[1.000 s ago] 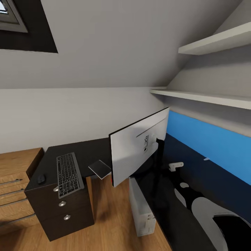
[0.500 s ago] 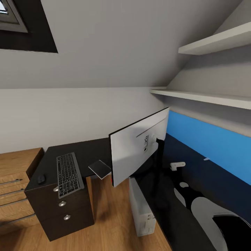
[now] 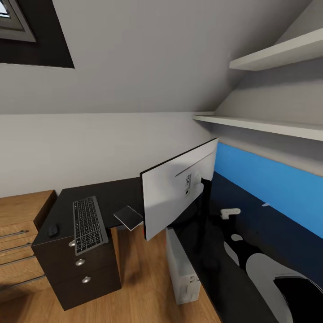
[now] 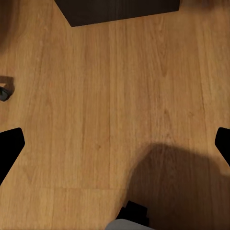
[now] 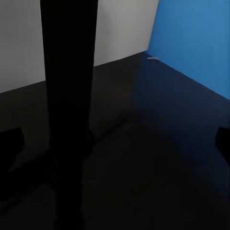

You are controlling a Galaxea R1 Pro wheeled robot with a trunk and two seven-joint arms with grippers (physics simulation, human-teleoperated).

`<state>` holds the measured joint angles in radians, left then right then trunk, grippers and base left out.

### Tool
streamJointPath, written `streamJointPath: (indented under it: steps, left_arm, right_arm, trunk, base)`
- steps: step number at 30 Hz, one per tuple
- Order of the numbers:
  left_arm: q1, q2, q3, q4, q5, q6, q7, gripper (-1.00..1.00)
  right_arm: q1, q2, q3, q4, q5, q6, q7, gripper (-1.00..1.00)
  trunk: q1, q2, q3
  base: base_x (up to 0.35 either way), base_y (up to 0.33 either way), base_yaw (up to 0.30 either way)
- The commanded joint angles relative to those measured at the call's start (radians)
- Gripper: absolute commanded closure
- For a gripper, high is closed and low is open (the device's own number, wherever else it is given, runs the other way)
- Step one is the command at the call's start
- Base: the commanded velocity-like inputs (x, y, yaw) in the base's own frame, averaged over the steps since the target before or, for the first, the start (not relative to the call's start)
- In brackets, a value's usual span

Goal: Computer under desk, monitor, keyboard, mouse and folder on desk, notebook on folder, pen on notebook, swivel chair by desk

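Observation:
The monitor (image 3: pixel 172 202) stands on the black desk (image 3: pixel 112 195) with its white back toward me. To its left lie the keyboard (image 3: pixel 89 220), the mouse (image 3: pixel 53 230) and the notebook (image 3: pixel 129 217), which overhangs the desk edge. The computer (image 3: pixel 181 269) stands on the floor under the desk. The pen (image 3: pixel 266 205) lies by the blue back panel, the same pen (image 5: pixel 153 58) showing in the right wrist view. My right gripper (image 5: pixel 115 143) is open above the desk beside the monitor stand (image 5: pixel 67 110). My left gripper (image 4: pixel 115 143) is open over the wooden floor. The folder and swivel chair are out of view.
A light wooden drawer chest (image 3: pixel 20 233) stands left of the desk's black drawer unit (image 3: pixel 80 269). Two white shelves (image 3: pixel 269 125) hang over the desk's right wing. A small grey wheel-like piece (image 4: pixel 5 91) sits on the floor near the drawer unit's base (image 4: pixel 120 9).
A small white part above the desk behind the monitor has crept slightly right and up. Everything else stays as it was.

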<state>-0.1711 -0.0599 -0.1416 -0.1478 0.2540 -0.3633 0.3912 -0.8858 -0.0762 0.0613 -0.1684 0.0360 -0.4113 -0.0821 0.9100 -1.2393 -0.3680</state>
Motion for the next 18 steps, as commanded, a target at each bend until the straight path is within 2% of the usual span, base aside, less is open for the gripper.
streamJointPath:
  steps: [1,5,10,18]
  left_arm:
    - [-0.001,0.0,-0.009,0.0,0.008,-0.003,0.005,-1.0]
    - [-0.001,0.0,-0.009,0.0,0.008,-0.003,0.005,-1.0]
    - [-0.001,0.0,-0.009,0.0,0.008,-0.004,0.005,-1.0]
    - [-0.001,0.0,-0.009,0.0,0.008,-0.003,0.005,-1.0]
  right_arm:
    - [-0.001,-0.001,0.007,0.001,0.004,-0.002,-0.008,-1.0]
    - [-0.001,-0.003,0.007,0.001,0.004,-0.002,-0.004,-1.0]
    - [-0.001,-0.003,0.006,0.001,0.003,-0.003,-0.002,-1.0]
    - [-0.001,-0.004,0.006,0.001,0.002,-0.003,0.026,-1.0]
  trunk:
    - [0.0,-0.001,-0.001]
    - [0.0,-0.001,-0.001]
    - [0.0,-0.001,-0.001]
    - [0.0,-0.001,-0.001]
  base:
    - [0.0,0.0,0.0]
    - [0.037,0.0,0.0]
    - [0.156,0.015,0.0]
    - [0.026,0.002,0.0]
